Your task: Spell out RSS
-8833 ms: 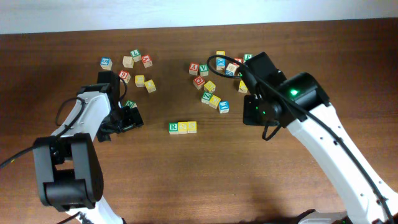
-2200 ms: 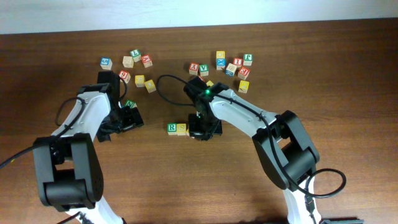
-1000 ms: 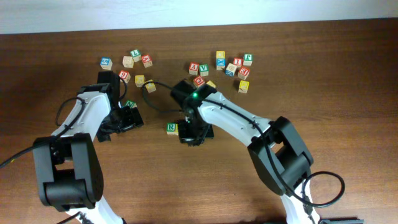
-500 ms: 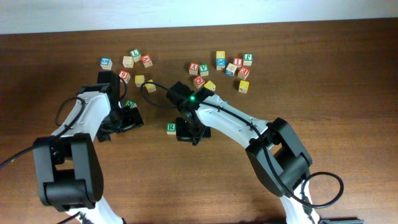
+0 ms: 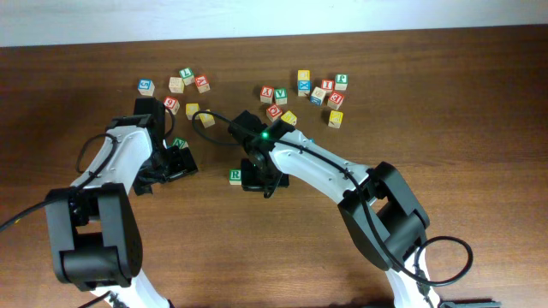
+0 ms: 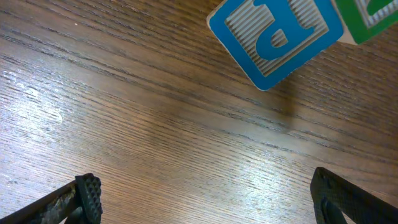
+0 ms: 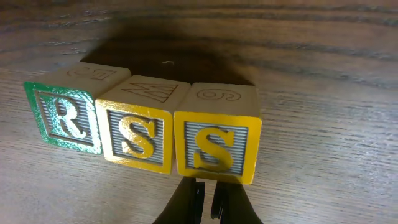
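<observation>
In the right wrist view three cubes stand side by side in a row: the green-and-white R cube (image 7: 62, 118), a yellow S cube (image 7: 138, 137) and a second yellow S cube (image 7: 214, 146). My right gripper (image 7: 205, 200) is shut, its tips right at the lower edge of the second S cube, nothing between them. Overhead, only the R cube (image 5: 235, 175) shows; my right gripper (image 5: 256, 180) hides both S cubes. My left gripper (image 5: 175, 161) is open and low over bare wood, its fingers (image 6: 87, 194) wide apart and empty.
A blue P cube (image 6: 277, 37) with a green cube (image 6: 373, 12) against it lies just ahead of the left gripper. Loose cubes are scattered at the back left (image 5: 177, 84) and back right (image 5: 318, 92). A yellow cube (image 5: 335, 118) sits apart.
My right arm has moved well to the left and down over the row, and overhead it now covers the cube next to the R. The left arm has not moved.
</observation>
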Motion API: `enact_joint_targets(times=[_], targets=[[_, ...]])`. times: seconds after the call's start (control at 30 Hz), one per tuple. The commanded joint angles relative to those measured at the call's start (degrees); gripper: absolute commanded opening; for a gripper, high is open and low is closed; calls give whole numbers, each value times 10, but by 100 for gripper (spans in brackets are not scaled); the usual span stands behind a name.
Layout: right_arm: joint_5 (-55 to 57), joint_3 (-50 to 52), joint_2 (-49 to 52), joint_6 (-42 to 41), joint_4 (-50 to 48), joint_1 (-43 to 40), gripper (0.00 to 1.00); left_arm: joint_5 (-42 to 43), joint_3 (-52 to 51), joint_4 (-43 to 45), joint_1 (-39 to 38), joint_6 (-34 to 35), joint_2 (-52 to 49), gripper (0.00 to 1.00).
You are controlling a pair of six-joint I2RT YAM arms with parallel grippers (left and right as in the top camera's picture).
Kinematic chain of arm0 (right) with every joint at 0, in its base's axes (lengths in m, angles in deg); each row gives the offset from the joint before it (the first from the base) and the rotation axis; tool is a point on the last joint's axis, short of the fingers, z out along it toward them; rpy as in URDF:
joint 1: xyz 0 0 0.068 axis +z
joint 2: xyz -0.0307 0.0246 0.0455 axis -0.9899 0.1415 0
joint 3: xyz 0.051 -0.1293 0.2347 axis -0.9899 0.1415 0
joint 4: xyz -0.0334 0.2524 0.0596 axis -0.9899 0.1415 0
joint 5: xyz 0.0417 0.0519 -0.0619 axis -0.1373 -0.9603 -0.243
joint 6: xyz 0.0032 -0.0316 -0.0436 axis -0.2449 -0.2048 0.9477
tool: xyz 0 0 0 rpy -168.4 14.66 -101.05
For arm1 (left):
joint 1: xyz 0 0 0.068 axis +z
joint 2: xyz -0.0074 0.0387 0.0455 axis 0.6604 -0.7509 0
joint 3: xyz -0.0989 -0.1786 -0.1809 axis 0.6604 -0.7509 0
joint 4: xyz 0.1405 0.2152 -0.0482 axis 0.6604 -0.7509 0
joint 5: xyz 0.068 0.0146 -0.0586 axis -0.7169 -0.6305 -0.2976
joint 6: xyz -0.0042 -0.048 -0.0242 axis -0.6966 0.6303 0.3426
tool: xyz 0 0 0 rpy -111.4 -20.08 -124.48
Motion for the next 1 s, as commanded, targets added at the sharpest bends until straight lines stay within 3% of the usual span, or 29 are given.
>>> enact_joint_targets(times=[0.0, 0.63, 0.87, 0.97], targets=[[16, 5, 8, 11, -3, 3, 4, -6, 9, -1, 1, 6, -7, 99], [0, -7, -36, 13, 16, -1, 4, -6, 9, -1, 1, 6, -7, 99], [3, -47, -117, 63, 101, -59, 4, -6, 9, -1, 1, 6, -7, 99], [5, -47, -145, 82, 123, -101, 11, -7, 9, -1, 1, 5, -7, 99]])
